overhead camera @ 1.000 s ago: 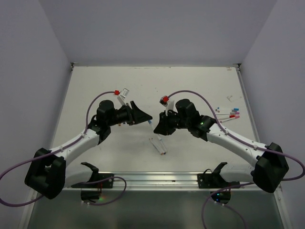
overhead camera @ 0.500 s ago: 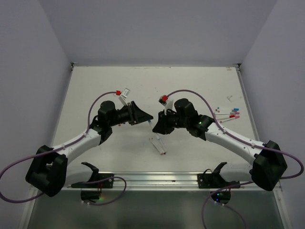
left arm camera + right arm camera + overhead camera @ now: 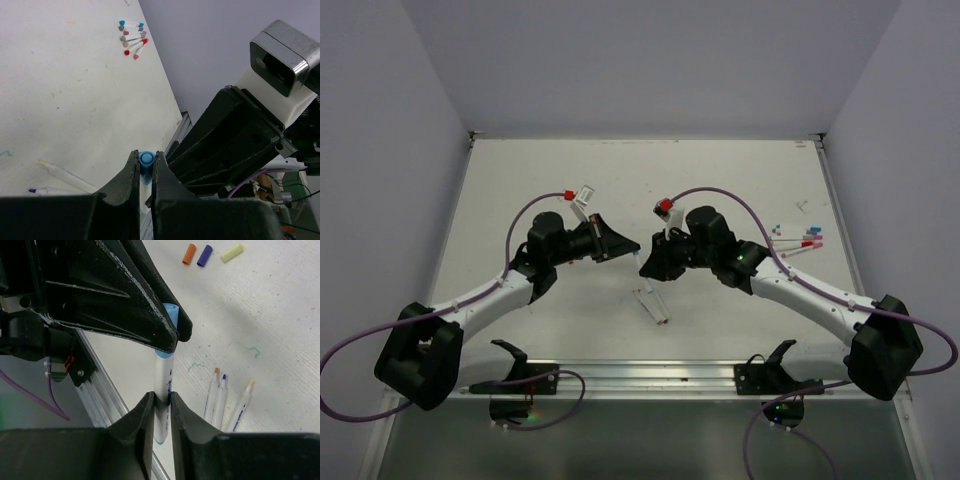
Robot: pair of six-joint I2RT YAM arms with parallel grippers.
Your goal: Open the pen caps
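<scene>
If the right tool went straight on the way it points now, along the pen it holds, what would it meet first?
The left tool, shut on the blue cap at the far end of the pen that the right tool grips. It lies across that line; how near is unclear.

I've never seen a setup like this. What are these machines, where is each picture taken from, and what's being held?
Two robot arms stand at a white table. One picture looks down from above; the others come from a camera on each wrist. The left gripper is shut on the blue cap of a pen, the right gripper on its white body. On the table lie three uncapped pens, three loose caps (orange, purple, yellow) and a cluster of further pens.
</scene>
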